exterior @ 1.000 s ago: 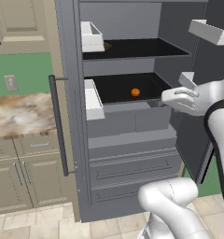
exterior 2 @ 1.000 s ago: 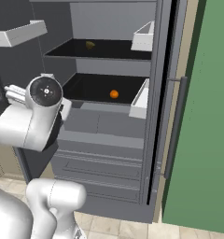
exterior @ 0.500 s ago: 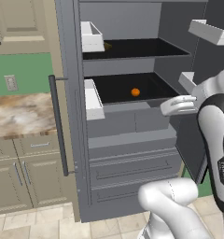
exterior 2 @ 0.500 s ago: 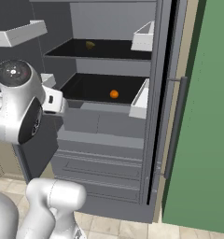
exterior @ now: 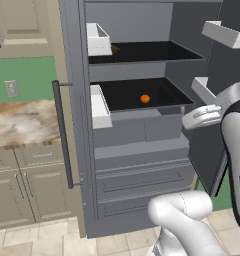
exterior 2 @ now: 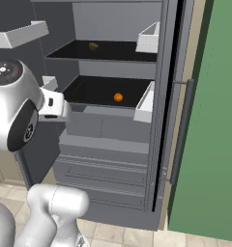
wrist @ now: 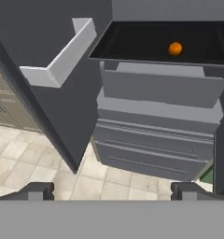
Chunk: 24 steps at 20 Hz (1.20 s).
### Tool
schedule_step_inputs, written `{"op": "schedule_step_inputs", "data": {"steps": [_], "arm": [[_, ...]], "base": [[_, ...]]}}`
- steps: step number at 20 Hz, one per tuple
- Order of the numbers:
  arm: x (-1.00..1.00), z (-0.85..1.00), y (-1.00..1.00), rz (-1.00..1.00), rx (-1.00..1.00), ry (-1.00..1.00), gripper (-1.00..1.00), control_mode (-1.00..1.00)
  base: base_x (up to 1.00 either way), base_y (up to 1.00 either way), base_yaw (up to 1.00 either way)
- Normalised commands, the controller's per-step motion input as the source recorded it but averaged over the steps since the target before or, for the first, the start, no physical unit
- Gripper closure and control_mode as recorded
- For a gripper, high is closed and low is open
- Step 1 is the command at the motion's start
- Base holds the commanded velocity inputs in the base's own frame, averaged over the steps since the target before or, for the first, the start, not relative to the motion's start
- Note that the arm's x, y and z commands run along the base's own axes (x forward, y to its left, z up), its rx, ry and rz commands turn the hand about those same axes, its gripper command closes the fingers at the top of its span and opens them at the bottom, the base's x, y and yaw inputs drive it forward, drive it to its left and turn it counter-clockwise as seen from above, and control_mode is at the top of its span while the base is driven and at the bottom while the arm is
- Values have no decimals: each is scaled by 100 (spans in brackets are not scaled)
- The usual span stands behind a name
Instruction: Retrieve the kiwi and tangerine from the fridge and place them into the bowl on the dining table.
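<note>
The fridge (exterior: 142,145) stands with both doors open. The tangerine (exterior: 145,98) lies on its middle shelf, a small orange ball that the right base view (exterior 2: 118,97) and hand view (wrist: 175,48) show too. On the upper shelf lies the kiwi (exterior 2: 93,46), a dull brown-green lump, half hidden behind a door bin in the left base view (exterior: 114,49). My gripper (wrist: 112,191) is open with nothing between its fingers. It hangs in front of the fridge by the right door (exterior: 188,120), short of the shelf and lower than the tangerine. The bowl and dining table are out of view.
White bins hang on the left door (exterior: 99,104) and the right door (exterior: 226,33). The left door's long dark handle (exterior: 62,135) juts out. Closed grey drawers (wrist: 156,154) fill the fridge's lower part. A marbled counter on beige cabinets (exterior: 17,122) stands to the left.
My arm has risen and swung, and the hand has dropped slightly and drawn towards the right door. The gripper has stayed open. The tangerine and kiwi have not moved.
</note>
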Motion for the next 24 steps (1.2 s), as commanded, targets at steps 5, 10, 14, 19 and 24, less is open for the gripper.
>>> {"op": "schedule_step_inputs", "data": {"steps": [5,10,14,19,24], "arm": [[-21,0,-8,-2,-2,0,-100,-100],[0,-12,-6,-11,0,-8,-100,-100],[1,-6,0,-5,0,-2,-100,100],[0,0,0,0,0,0,-100,100],[0,0,0,0,0,0,-100,100]], "base": [[0,0,0],[0,0,0],[2,0,-13],[5,0,0],[47,0,1]]}}
